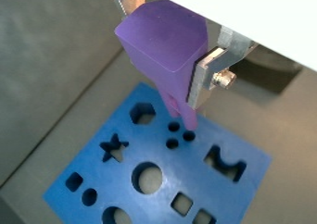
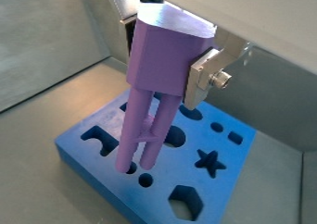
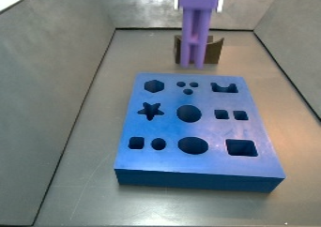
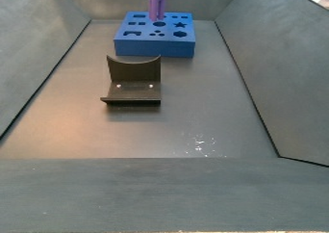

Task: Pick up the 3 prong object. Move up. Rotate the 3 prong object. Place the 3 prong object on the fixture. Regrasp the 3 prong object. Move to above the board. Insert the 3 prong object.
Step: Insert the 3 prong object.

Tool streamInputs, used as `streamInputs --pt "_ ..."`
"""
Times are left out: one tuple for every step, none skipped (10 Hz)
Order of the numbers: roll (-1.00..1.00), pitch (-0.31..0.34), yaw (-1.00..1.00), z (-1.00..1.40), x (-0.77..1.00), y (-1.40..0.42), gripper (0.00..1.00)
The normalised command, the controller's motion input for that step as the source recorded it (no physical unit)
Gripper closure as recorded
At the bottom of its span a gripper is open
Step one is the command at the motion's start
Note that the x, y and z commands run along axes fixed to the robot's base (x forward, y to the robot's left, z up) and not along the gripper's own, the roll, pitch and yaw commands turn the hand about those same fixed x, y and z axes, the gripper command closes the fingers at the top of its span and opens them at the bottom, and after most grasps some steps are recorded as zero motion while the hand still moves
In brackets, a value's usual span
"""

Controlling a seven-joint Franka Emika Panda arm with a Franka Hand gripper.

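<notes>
Step in hand looks like the last leg: move above the board, about to insert. The hand (image 2: 173, 54) is pinching the 3 prong object (image 2: 155, 89) by its blocky base, silver finger plates on opposite flat faces, prongs pointing down. In a side view the piece (image 3: 196, 29) hangs over the far edge of the board (image 3: 194, 128), roughly 12 o'clock from the board's centre, apparently clear of its top face.

Fixture (image 4: 133, 80) sits empty on the floor, well apart from the board, so place and regrasp seem done.

Next move, my read: line the prongs up over the cluster of three small round holes (image 1: 179, 130) near the far edge, keep the piece vertical, then descend straight. The holes are small, so I'd expect tight clearance; any tilt or yaw error likely jams a prong on the rim.

Materials:
- Piece: light-purple matte plastic, chunky faceted base, slim parallel prongs.
- Board: thick blue slab, matte, dark cut-outs — star, hexagon, circles, squares, oval.
- Fixture: dark bracket with curved notch, upright back on a base plate.
- Floor and walls: dull grey metal, slightly reflective.
</notes>
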Motion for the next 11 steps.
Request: streamInputs --pt "-0.19 0.29 -0.7 -0.35 0.06 -0.03 1.0" --pt "-0.19 0.299 -0.79 -0.33 0.0 0.0 1.0" --pt "-0.17 0.276 -0.82 -0.34 0.0 0.0 1.0" --pt "-0.19 0.216 -0.83 0.0 0.03 -0.03 1.0" --pt "-0.25 0.259 -0.71 0.29 0.14 -0.08 1.0" --pt "-0.11 0.25 -0.45 0.18 0.33 0.0 1.0" --pt "0.0 0.044 0.06 0.0 0.03 0.0 1.0" --pt "-0.06 0.073 0.0 0.04 0.04 0.0 1.0" --pt "-0.36 0.427 -0.3 0.01 0.1 0.03 1.0" --pt "-0.4 0.46 -0.33 0.03 0.01 0.0 1.0" --pt "-0.35 0.46 -0.43 0.0 0.0 -0.1 1.0"
